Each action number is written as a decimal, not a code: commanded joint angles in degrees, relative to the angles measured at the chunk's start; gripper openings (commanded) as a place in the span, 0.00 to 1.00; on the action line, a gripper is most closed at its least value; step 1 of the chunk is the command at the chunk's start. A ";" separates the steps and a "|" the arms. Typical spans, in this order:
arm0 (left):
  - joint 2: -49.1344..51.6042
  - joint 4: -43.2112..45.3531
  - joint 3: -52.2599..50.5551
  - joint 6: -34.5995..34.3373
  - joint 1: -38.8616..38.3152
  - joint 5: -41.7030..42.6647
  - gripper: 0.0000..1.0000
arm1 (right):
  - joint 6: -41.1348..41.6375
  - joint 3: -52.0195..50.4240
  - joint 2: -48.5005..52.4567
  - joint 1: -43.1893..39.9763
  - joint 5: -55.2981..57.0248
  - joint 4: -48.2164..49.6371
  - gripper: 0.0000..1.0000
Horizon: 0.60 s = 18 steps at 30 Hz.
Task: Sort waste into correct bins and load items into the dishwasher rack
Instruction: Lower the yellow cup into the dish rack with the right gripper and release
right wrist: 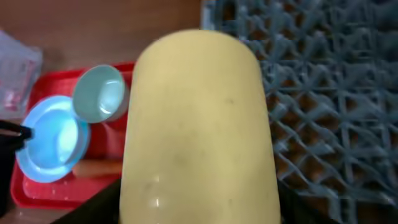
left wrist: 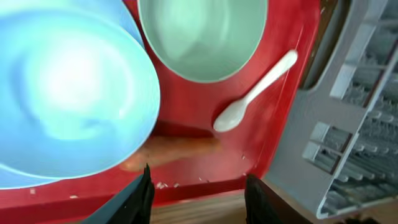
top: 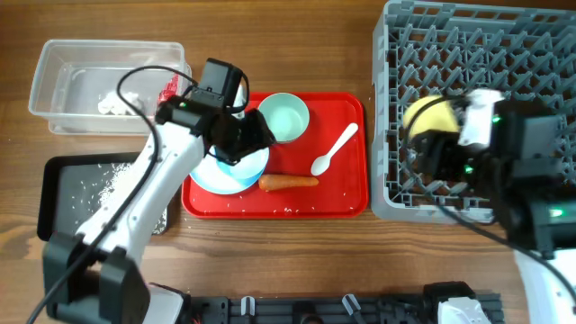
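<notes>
Rack [top: 504, 63], grey, right end of bench [top: 270, 45]. Next largest?
— Red tray [top: 351, 193], centre: blue bowl [left wrist: 68, 93] on blue plate [top: 229, 186], green bowl [top: 283, 117] just beside, then carrot [top: 290, 182], white spoon [top: 333, 149].
— Fingers?
— Left fingers [left wrist: 144, 193] part open, empty, above the tray's edge. Right fingers [right wrist: 102, 208] closed on yellow cup [right wrist: 199, 124], over the rack's left side.

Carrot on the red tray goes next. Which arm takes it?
Left. The left pincer is open right by the carrot, while the right pincer holds the yellow cup over the rack.
</notes>
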 commanded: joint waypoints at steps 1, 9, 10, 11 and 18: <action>-3.23 -0.09 0.24 1.53 -0.15 -4.46 0.49 | 1.51 6.67 5.84 -6.03 4.79 -6.19 0.53; -3.32 -0.52 0.24 1.95 -0.15 -4.46 0.47 | -0.50 14.71 19.43 -25.29 6.16 -9.51 0.54; -3.32 -0.50 0.24 1.95 -0.15 -4.46 0.47 | -0.50 15.13 21.18 -27.28 6.03 -9.51 0.54; -3.32 -0.50 0.24 1.95 -0.15 -4.48 0.47 | -0.42 15.21 23.37 -29.66 6.01 -9.40 0.54; -3.32 -0.50 0.24 1.95 -0.20 -5.31 0.47 | 0.20 15.13 35.54 -37.03 3.26 -10.12 0.55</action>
